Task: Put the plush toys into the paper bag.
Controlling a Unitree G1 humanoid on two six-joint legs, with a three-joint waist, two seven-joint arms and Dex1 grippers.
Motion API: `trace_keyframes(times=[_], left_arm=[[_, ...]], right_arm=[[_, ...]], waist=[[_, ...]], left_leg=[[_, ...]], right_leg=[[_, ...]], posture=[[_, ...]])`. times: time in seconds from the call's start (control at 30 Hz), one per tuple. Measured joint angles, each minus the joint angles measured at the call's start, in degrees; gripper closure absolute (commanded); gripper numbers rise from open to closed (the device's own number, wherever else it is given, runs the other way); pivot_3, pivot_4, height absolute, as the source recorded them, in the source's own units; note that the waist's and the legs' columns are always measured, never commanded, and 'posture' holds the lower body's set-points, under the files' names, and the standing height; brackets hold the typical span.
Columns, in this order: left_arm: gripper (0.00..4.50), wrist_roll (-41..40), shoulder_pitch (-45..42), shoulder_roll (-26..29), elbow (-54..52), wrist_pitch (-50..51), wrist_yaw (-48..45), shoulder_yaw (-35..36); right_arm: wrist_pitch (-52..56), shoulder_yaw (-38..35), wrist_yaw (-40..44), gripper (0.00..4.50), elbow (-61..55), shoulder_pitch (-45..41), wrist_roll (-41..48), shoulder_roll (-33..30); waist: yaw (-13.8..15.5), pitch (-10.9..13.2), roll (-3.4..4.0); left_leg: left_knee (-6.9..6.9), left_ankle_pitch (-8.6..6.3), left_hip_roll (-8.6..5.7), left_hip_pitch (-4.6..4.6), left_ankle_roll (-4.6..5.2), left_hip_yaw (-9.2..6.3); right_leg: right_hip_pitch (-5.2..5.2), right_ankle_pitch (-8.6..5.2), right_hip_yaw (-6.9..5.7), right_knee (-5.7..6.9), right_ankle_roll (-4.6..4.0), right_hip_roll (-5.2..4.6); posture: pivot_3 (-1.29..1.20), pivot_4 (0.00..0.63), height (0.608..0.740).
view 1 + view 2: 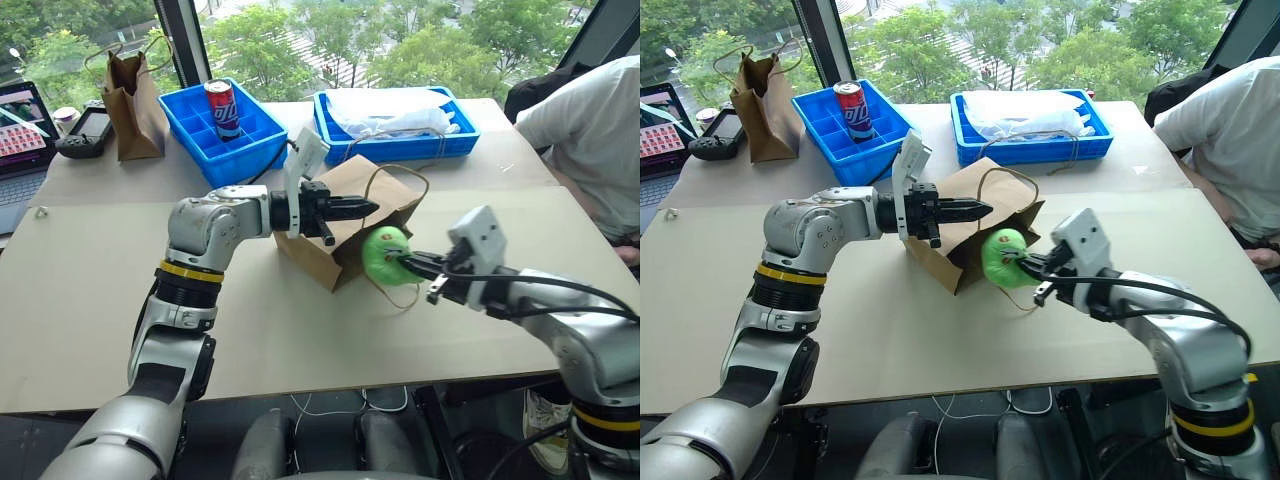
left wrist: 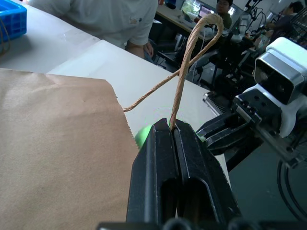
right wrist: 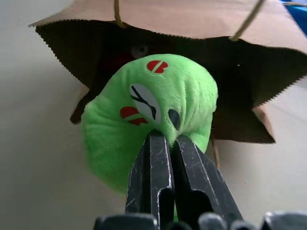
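We see the left gripper clamped on the paper bag's cord handle, right gripper pinching the green plush toy at the bag mouth, mid-table.

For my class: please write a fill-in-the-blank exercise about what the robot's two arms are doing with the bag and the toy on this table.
1. The right gripper is shut on the round lime-green plush toy, right at the bag's ____.
2. The left gripper pinches the twisted paper cord ____ of the wide light-brown paper bag.
3. The red drinks can stands in a ____ plastic tray.

Missing words: mouth; handle; blue
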Motion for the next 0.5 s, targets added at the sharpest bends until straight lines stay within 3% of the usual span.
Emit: trace_keyframes(times=[0.2,0.37,0.5], left_arm=[[4.50,-0.67,0.02,2.05,-1.58,1.72,-2.25,-1.36],[4.50,-0.66,-0.27,3.27,-1.53,1.73,-2.71,-1.35],[4.50,-0.67,-0.35,3.23,-1.77,1.92,-2.22,-1.32]], right_arm=[[-11.70,10.40,-2.88,4.46,14.66,-7.74,-9.63,7.15],[-24.37,11.64,-3.81,4.46,27.71,-12.80,-14.58,13.66],[-29.42,10.36,-4.38,3.18,32.49,-14.23,-14.53,18.13]], waist=[[0.14,0.00,0.01],[-0.05,0.02,0.03],[-0.17,0.02,0.03]], left_leg=[[0.00,0.00,-0.06,-0.04,0.00,0.01],[-0.01,0.01,-0.04,-0.04,-0.01,0.00],[-0.04,0.01,-0.03,-0.04,-0.01,-0.03]], right_leg=[[-0.02,0.00,-0.05,-0.02,0.01,0.00],[-0.04,0.00,-0.06,0.02,0.01,0.02],[-0.04,0.00,-0.08,0.09,0.01,0.01]], posture=[[0.00,0.150,0.740],[0.00,0.150,0.740],[0.00,0.150,0.740]])
